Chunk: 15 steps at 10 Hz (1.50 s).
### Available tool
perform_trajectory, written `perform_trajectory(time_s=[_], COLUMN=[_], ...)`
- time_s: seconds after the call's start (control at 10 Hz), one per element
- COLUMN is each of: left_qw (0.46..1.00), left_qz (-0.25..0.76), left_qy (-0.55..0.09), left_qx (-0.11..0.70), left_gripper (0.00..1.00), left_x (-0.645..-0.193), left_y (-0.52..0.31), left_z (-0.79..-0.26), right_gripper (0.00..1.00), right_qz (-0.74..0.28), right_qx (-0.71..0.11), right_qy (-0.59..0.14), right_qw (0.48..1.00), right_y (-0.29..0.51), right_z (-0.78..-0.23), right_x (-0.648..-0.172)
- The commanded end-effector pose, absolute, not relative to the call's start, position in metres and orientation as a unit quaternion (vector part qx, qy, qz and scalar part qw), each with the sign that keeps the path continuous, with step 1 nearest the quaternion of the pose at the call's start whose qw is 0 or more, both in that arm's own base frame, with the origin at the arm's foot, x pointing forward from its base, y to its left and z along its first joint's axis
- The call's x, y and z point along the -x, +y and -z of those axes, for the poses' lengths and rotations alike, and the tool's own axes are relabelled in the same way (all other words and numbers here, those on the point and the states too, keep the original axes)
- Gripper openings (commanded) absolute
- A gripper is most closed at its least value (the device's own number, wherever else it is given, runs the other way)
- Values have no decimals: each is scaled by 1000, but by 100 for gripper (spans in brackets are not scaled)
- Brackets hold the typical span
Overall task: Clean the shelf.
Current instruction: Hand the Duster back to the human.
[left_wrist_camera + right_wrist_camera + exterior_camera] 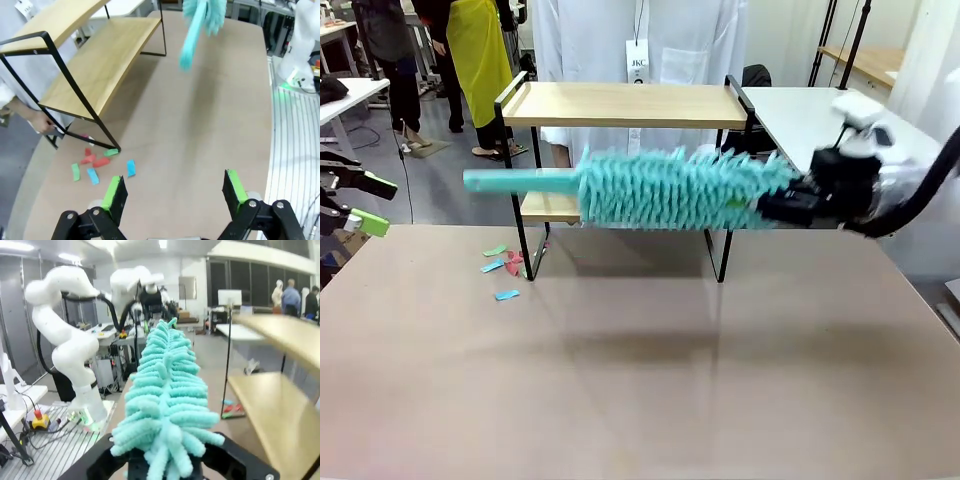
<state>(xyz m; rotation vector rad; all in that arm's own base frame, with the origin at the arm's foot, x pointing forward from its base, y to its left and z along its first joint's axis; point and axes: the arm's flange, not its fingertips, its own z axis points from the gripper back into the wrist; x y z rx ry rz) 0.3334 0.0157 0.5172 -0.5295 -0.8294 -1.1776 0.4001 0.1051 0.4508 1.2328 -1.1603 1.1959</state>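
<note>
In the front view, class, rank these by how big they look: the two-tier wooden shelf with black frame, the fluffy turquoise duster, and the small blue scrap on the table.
1. Two-tier wooden shelf with black frame
2. Fluffy turquoise duster, nearer the camera, so this gap is unsure
3. Small blue scrap, clearly smallest

bright overhead light, slight motion blur

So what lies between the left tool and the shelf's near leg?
In the left wrist view, bare tabletop, then small scraps by the shelf foot, ahead of the open left tool.
</note>
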Motion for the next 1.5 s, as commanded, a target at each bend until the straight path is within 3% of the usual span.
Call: perform_trajectory(time_s=[0.0,0.3,0.8,1.0,1.4], left_qw=[708,708,708,708,708], left_qz=[537,537,537,537,537], left_qy=[-388,-388,-388,-388,-388], left_qx=[246,246,246,246,246], left_gripper=[100,100,100,100,100], left_x=[-336,-336,-336,-336,-336], left_y=[18,18,18,18,18], left_z=[-517,-517,-517,-517,-517], right_gripper=[16,16,16,16,16], right_qz=[-462,-422,-201,-100,-17], right_qx=[-530,-482,-301,-199,-149], right_qy=[-515,-577,-714,-714,-673], right_qw=[491,506,600,664,724], right_y=[86,46,-58,-98,-130], right_z=[-508,-573,-583,-565,-512], right_x=[-384,-376,-373,-374,-376])
